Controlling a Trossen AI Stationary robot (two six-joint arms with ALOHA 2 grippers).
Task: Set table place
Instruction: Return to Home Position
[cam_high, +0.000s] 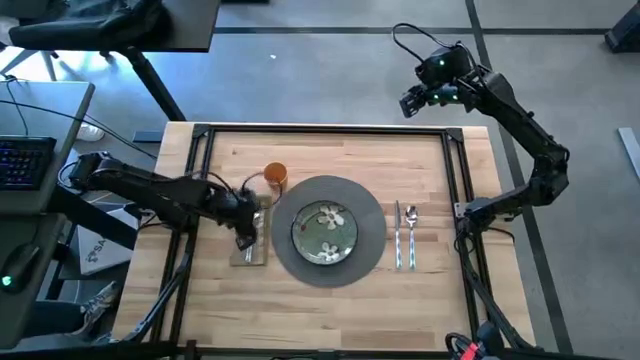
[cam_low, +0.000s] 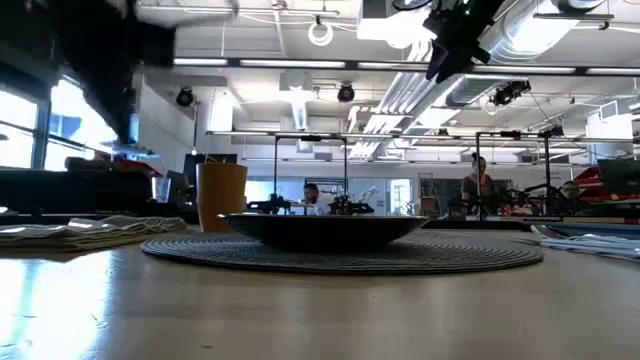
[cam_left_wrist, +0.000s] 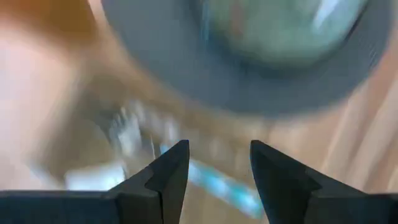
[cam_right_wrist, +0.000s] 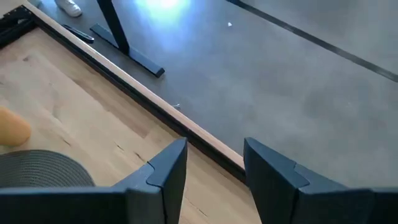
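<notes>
On the light wood table (cam_high: 330, 150) lies a round dark-grey woven placemat (cam_high: 372, 215) with a green flowered plate (cam_high: 325, 232) on its middle. An orange cup (cam_high: 275, 176) stands beyond the mat's left side. Left of the mat, a beige napkin (cam_high: 250, 252) lies flat with a silver fork (cam_left_wrist: 214, 182) on it. To the right of the mat, a knife (cam_high: 398, 238) and a spoon (cam_high: 411, 235) lie side by side. My left gripper (cam_high: 246, 238) hovers open above the napkin, its view blurred. My right gripper (cam_high: 412, 103) is open, raised beyond the table's far edge.
A black metal frame (cam_high: 320, 129) edges the tabletop. A grey desk with a keyboard (cam_high: 25, 160) stands off the table's left side. Bare wood shows along the near edge (cam_high: 330, 320) and the far strip. People sit in the room behind (cam_low: 478, 180).
</notes>
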